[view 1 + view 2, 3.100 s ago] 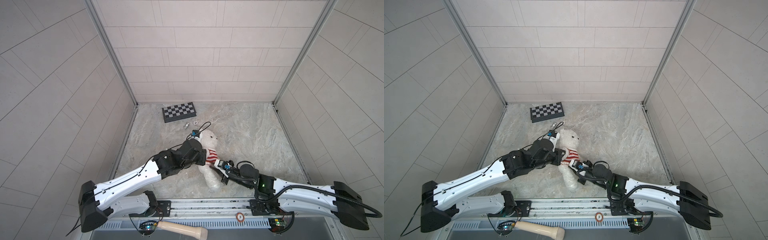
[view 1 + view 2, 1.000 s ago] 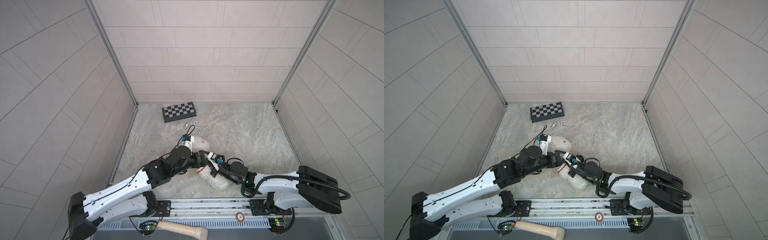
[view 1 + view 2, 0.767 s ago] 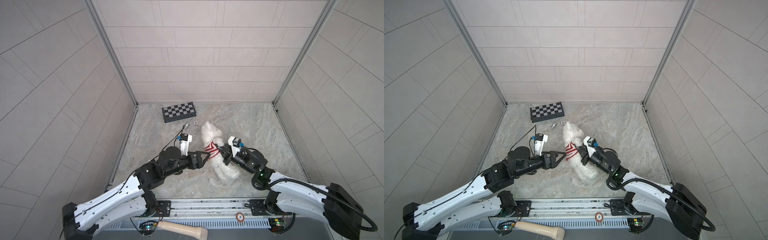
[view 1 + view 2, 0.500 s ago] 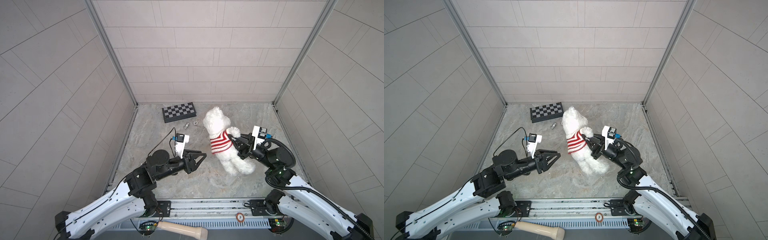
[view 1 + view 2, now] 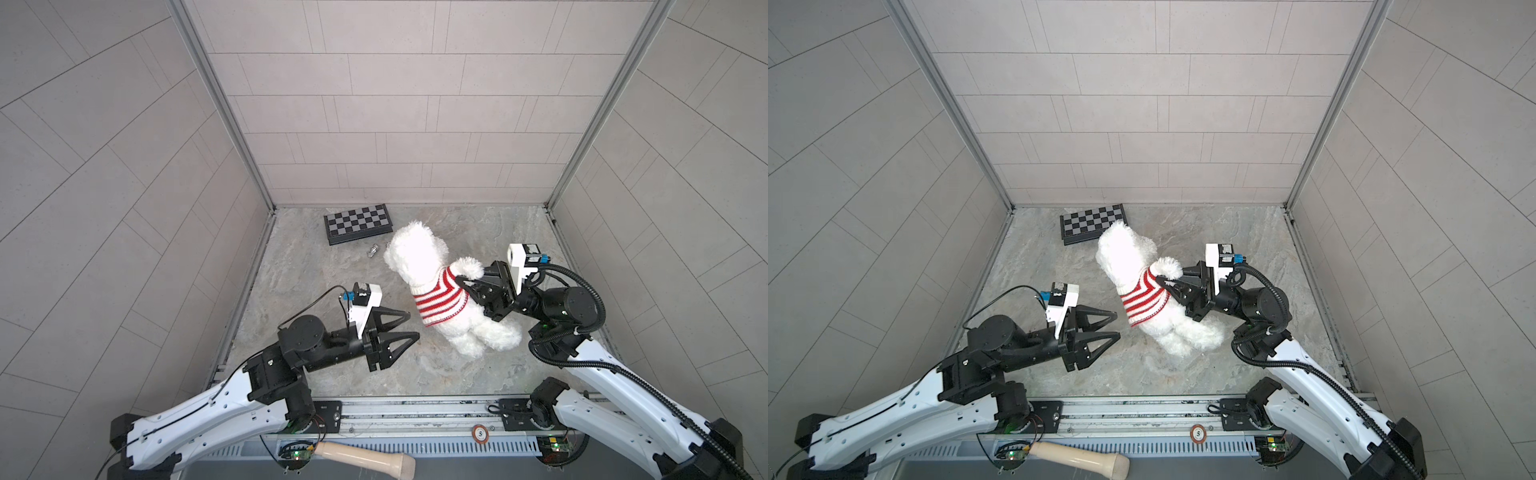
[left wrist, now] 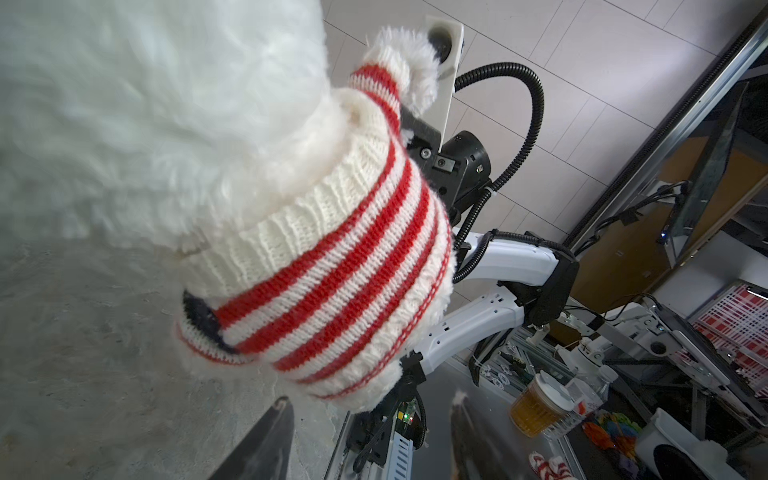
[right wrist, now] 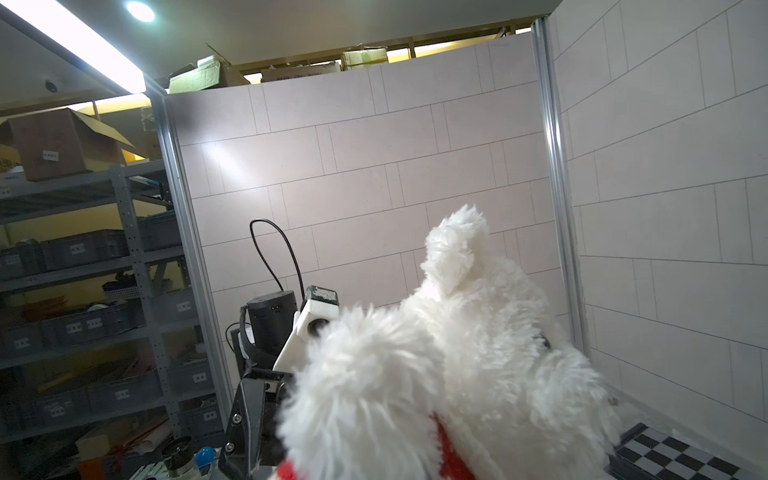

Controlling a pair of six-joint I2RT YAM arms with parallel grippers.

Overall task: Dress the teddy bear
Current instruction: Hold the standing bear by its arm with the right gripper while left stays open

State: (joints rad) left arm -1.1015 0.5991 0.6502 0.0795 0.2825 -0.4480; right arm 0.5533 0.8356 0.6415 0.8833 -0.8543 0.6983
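Raised off the table since a second ago, the fluffy white plush teddy bear (image 5: 417, 253) now stands upright, and the left pincer (image 5: 413, 326) has backed away. That pincer is spread and empty, just left of the bear, level with the hem of the red-and-white striped knit sweater (image 5: 440, 299). Beyond it lie a folded black-and-grey chessboard (image 5: 358, 222) and a small metal piece (image 5: 373, 250).

Right pincer (image 5: 464, 286): pressed together on the sweater under the bear's raised paw, bearing the toy.

Step in hand, by judgement: finishing the fit. One paw is through; the sleeve (image 6: 203, 328) facing the left pincer shows no paw. The next move calls for that pincer to close on this sleeve.

The marble table (image 5: 478, 232) lies open behind the right pincer. The tiled side wall (image 5: 187, 270) stands close beside the left arm.
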